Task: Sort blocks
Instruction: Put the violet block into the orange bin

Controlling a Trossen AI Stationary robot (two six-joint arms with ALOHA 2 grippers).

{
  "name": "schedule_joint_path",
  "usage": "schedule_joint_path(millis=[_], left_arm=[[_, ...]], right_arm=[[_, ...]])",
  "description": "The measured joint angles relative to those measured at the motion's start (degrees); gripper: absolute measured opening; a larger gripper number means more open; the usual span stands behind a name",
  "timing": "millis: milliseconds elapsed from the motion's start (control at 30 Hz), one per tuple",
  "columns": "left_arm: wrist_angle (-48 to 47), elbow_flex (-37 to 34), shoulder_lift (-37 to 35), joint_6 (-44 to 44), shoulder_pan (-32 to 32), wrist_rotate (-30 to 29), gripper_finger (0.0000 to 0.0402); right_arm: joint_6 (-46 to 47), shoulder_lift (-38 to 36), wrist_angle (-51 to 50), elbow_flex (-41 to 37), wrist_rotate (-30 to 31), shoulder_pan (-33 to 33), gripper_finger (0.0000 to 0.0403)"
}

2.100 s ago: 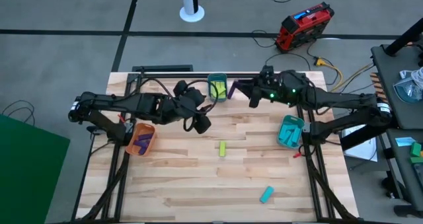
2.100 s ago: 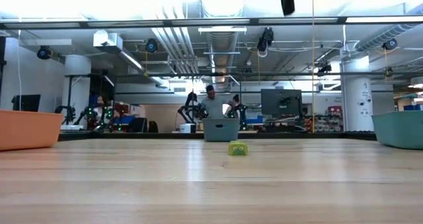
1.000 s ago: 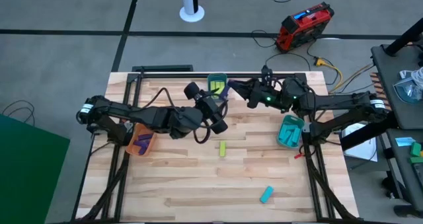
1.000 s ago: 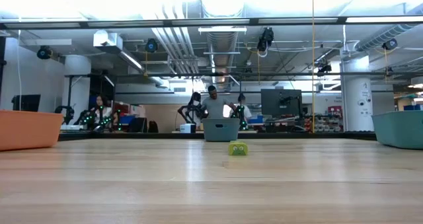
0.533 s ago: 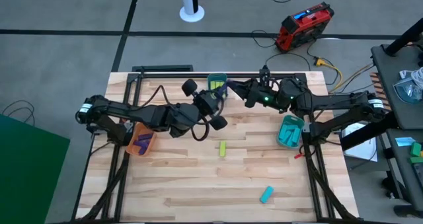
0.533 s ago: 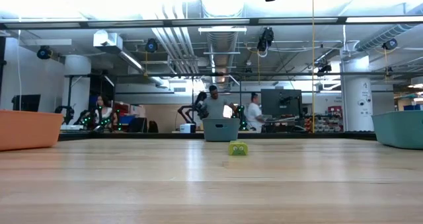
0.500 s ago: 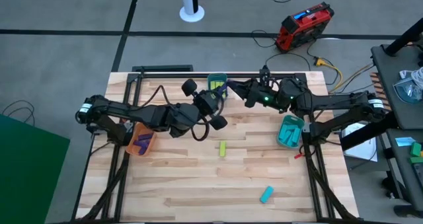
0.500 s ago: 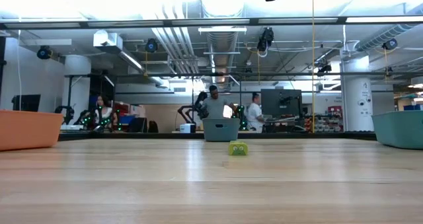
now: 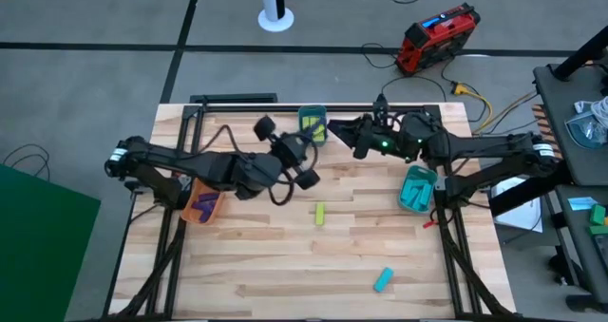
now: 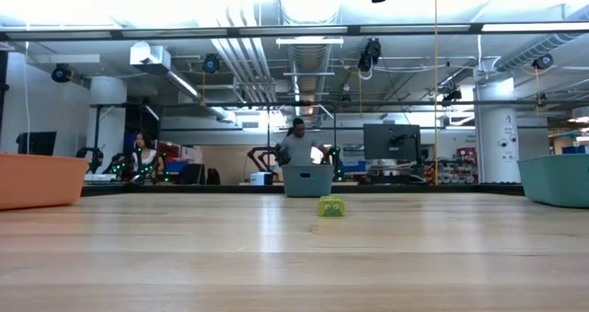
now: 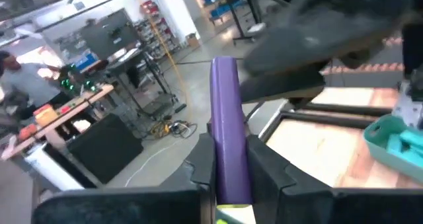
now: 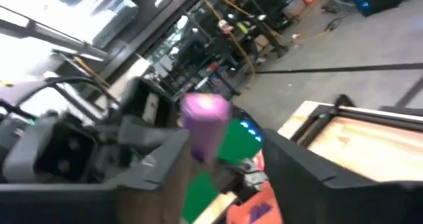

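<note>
The purple block is mid-air near the green bin, passing between arms. The left gripper has its fingers clenched on the block's lower end. The right gripper fingers appear to be releasing it; contact is hard to confirm. The block is probably light, rigid and smooth: grip mid-length across the flat sides. In the high view the block is partly visible.
</note>
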Motion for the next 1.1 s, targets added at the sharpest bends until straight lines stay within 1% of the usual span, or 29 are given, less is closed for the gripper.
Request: schedule_joint_path(millis=[67, 133, 200, 267, 400, 533, 567, 600, 667, 733, 800, 833, 900, 1000, 1033, 1100], left_arm=[[-4.03, 0.08, -1.37, -3.75, -0.02, -0.83, 0.0029], [-11.55, 0.11, -2.54, -10.16, 0.01, -1.10, 0.0029], [-20.75, 0.11, -3.27, -18.55, 0.03, -0.37, 0.0029], [-31.24, 0.03, -4.43, -28.63, -0.02, 3.09, 0.0029], [-53.40, 0.11, -6.48, -49.27, -0.04, 13.10, 0.0029], [-74.67, 0.00, -6.39, -65.96, 0.16, 29.06, 0.0029], [-77.58, -0.43, -6.57, -69.27, 0.39, 33.32, 0.0029], [-76.93, -1.71, -7.16, -70.33, 0.67, 37.57, 0.0029], [-72.75, -5.96, -9.63, -70.94, 0.96, 43.95, 0.0029], [-71.12, -9.64, -11.15, -74.35, 1.46, 46.39, 0.0029], [-75.35, -14.03, -12.11, -80.70, 1.57, 48.09, 0.0029], [-76.81, -16.19, -12.36, -83.80, 1.85, 49.91, 0.0029], [-76.27, -20.80, -13.50, -87.86, 2.20, 55.49, 0.0029], [-74.31, -27.34, -15.10, -90.78, 2.22, 62.87, 0.0029], [-73.72, -29.13, -15.20, -91.45, 2.21, 64.51, 0.0029], [-74.03, -32.20, -15.21, -92.29, 2.26, 65.61, 0.0031]], right_arm=[[-0.17, -0.96, -2.66, 0.00, 0.30, -0.57, 0.0189], [-0.08, -1.85, -5.65, 0.01, 1.30, -1.10, 0.0209], [-0.06, -2.54, -9.26, 0.00, 2.36, -1.33, 0.0218], [-0.12, -3.06, -11.97, 0.00, 3.01, -1.50, 0.0221], [-0.36, -3.48, -16.22, 0.00, 3.71, -1.59, 0.0214], [-0.22, -2.95, -18.72, 0.00, 3.79, -1.62, 0.0201], [-0.12, -2.75, -19.22, 0.00, 3.79, -1.62, 0.0198], [-0.12, -2.43, -19.29, 0.00, 3.79, -1.62, 0.0195], [-0.08, -2.07, -19.65, -0.01, 3.78, -1.58, 0.0191], [-0.01, -1.69, -19.50, -0.04, 3.79, -1.58, 0.0187], [0.05, -1.67, -19.85, -0.04, 3.79, -1.58, 0.0183], [0.07, -1.67, -19.99, -0.04, 3.77, -1.58, 0.0182], [0.05, -1.67, -20.34, -0.04, 3.77, -1.58, 0.0180], [0.05, -1.67, -20.94, -0.04, 3.77, -1.58, 0.0178], [0.07, -1.67, -20.92, -0.04, 3.77, -1.58, 0.0178], [0.07, -1.67, -20.87, -0.04, 3.77, -1.58, 0.0178]])
